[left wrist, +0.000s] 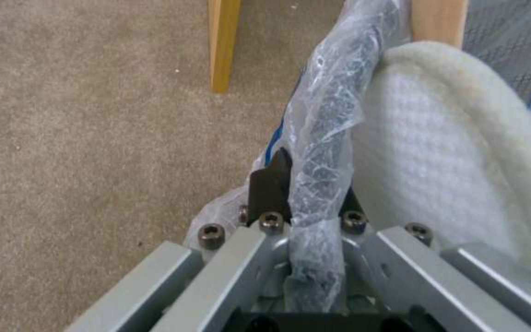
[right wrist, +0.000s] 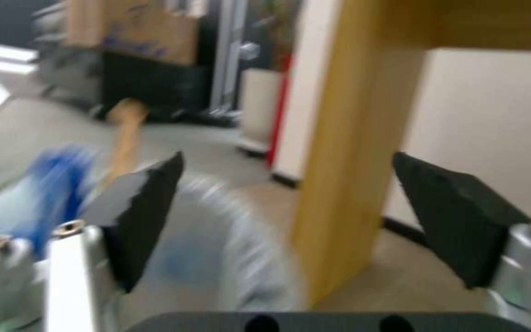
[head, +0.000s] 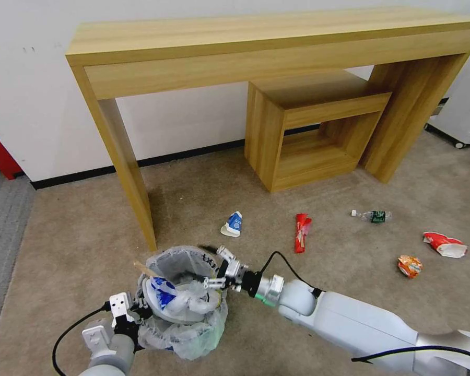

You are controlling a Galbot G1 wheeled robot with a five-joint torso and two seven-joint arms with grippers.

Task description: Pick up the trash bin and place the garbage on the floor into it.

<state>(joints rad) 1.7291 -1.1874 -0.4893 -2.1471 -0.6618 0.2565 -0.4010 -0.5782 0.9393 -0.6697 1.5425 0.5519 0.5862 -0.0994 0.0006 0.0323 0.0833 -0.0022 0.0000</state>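
The trash bin (head: 185, 300), lined with a crinkly whitish bag, sits low at the head view's bottom left, holding a white slipper (head: 167, 308), blue-white wrappers and a wooden stick (head: 143, 270). My left gripper (head: 133, 313) is shut on the bin's bagged rim (left wrist: 321, 152), with the slipper (left wrist: 438, 157) just inside. Over the bin's right edge my right gripper (head: 219, 270) hovers open, nothing between its dark pads (right wrist: 149, 216). On the beige floor (head: 324, 271) lie a blue-white carton (head: 233, 224), a red wrapper (head: 301, 232), a clear green-label bottle (head: 372, 215), a red-white wrapper (head: 445, 244) and an orange wrapper (head: 410, 265).
A long wooden console table (head: 266, 47) stands against the white wall, its left leg (head: 133, 183) just behind the bin. A smaller wooden cube table (head: 310, 130) sits under it. Grey ribbed carpet (head: 2, 224) lies at the far left.
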